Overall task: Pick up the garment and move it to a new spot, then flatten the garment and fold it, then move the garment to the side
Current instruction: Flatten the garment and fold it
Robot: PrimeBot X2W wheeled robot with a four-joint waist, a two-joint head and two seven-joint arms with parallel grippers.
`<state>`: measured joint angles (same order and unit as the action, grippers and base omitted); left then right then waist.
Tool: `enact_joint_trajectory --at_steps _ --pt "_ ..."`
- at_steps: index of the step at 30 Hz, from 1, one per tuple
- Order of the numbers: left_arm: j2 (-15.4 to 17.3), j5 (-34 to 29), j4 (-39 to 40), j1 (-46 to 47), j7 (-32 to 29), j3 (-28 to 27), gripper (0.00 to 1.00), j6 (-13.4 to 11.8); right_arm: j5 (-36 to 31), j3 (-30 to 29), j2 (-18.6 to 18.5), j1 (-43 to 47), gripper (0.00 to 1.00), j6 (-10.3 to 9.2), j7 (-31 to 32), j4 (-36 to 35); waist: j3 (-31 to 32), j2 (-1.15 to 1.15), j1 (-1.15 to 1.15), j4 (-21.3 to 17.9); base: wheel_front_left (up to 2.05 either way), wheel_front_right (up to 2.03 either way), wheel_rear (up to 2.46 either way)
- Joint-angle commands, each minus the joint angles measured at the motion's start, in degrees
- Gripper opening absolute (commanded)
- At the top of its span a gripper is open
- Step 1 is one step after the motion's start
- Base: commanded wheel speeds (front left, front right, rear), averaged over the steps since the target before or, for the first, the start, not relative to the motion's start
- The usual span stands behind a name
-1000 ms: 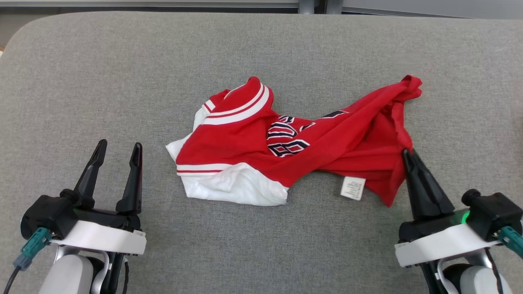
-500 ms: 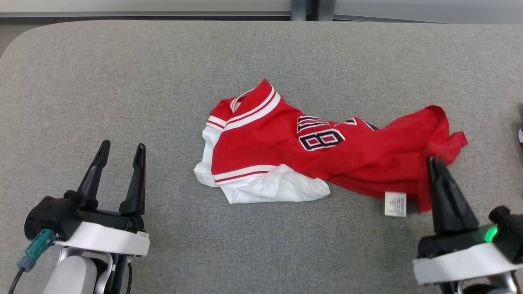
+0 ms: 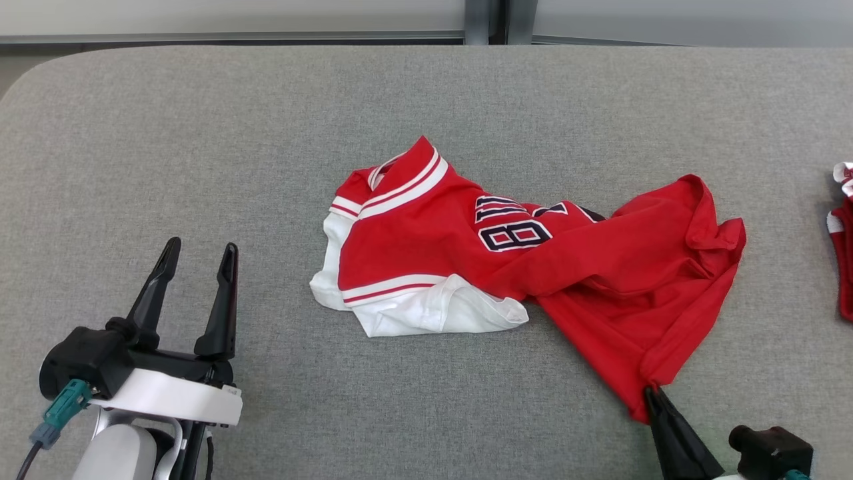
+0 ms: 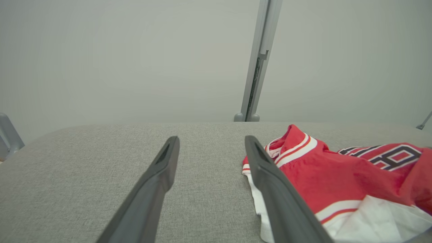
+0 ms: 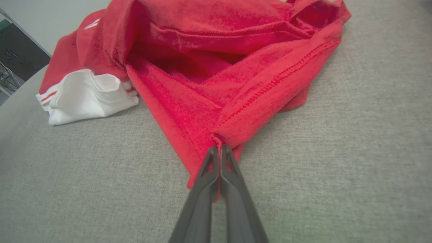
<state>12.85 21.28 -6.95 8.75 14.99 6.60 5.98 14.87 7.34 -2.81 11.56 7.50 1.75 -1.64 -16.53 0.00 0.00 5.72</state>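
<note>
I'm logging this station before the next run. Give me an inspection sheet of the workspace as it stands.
Surface: grey fabric-covered table, rounded far-left corner.
Job's things: red and white garment, crumpled on the table, number print showing.
Clutter: another red and white cloth at the right edge, cut off by the frame.
Grippers: left gripper open, holding nothing, apart from the garment; right gripper shut on the garment's red hem corner.
Cables: teal plug with a dark lead at the left wrist.
Surroundings: pale wall and grey post behind the table.

Cameras: one head, two wrist.
Your head view looks down on the table (image 3: 166, 133); both low, close wrist views share the garment (image 3: 413, 240).
</note>
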Motion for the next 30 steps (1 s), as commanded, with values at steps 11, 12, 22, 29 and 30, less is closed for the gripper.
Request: enact_joint_trajectory --at_steps 11,12,22,29,30 --pt "0.5 0.3 -0.6 -3.4 -0.2 -0.4 1.0 -1.6 -4.1 -3.2 -0.2 -2.7 1.0 -0.03 -4.7 -10.1 3.8 0.0 0.0 -1.6 0.0 0.0 0.0" --pt "0.5 0.3 -0.5 -3.7 -0.1 -0.5 1.0 -1.7 -4.5 -3.6 -0.1 -3.0 1.0 -0.03 -4.5 -10.7 4.2 0.0 0.0 -1.7 0.0 0.0 0.0" --pt "0.6 -0.2 0.7 -6.2 -1.6 0.7 1.0 -2.7 -6.5 -6.1 -0.1 -4.2 1.0 -0.03 -2.2 -13.4 6.8 0.0 0.0 -2.3 0.0 0.0 0.0" --pt "0.6 0.1 1.7 -6.5 -2.2 1.4 1.0 -2.9 -6.0 -6.5 -0.1 -4.0 1.0 -0.03 -2.1 -13.3 6.7 0.0 0.0 -2.2 0.0 0.0 0.0" --pt "0.6 0.2 1.8 -6.5 -2.2 1.5 1.0 -2.9 -6.0 -6.5 -0.1 -4.0 1.0 -0.03 -2.1 -13.2 6.8 0.0 0.0 -2.1 0.0 0.0 0.0"
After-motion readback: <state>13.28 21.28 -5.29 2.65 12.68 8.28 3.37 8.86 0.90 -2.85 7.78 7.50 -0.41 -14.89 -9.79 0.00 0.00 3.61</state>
